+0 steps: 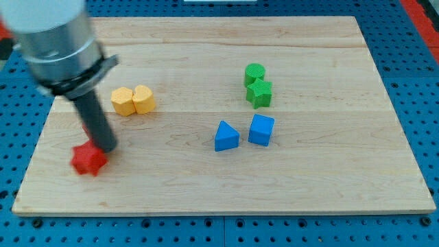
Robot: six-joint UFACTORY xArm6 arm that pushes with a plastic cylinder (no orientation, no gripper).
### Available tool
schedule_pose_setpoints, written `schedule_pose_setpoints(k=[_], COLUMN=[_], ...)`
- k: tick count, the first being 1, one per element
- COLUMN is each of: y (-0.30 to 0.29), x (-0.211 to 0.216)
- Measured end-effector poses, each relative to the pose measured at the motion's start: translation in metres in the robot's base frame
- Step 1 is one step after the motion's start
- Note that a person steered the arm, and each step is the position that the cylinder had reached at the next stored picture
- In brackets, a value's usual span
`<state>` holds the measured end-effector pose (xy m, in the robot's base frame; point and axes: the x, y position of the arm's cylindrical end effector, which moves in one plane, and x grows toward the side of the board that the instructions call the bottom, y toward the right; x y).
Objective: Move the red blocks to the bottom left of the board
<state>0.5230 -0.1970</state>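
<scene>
Because the task wants red at the board's near left, we find the red star-shaped block already low on the left side, close to the near edge but not tucked into the corner. Our tip rests against its upper right side, touching or nearly so, which we judge suits a shove toward the near left. A sliver of red peeps from behind the rod, just left of it; it may be a second red block, though we cannot tell its shape. We carry no jaws, only the rod, so nothing is gripped.

Farther right and farther away, two yellow blocks sit touching side by side. Well right of those, a green cylinder stands just beyond a green star block, touching it. Nearer us, a blue triangular block and a blue cube lie just apart.

The wooden board is pale and otherwise bare, lying on a blue perforated table.
</scene>
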Motion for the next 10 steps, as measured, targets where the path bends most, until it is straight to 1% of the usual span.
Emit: schedule_pose_setpoints(k=[1, 2, 3, 4, 5, 6, 7, 8, 9, 10], y=[0.038, 0.080, 0.008, -0.050, -0.052, -0.039, -0.106, -0.108, -0.095, -0.092], x=[-0.013, -0.047, -0.054, -0.047, -0.048, -0.082, -0.084, -0.077, -0.025, -0.003])
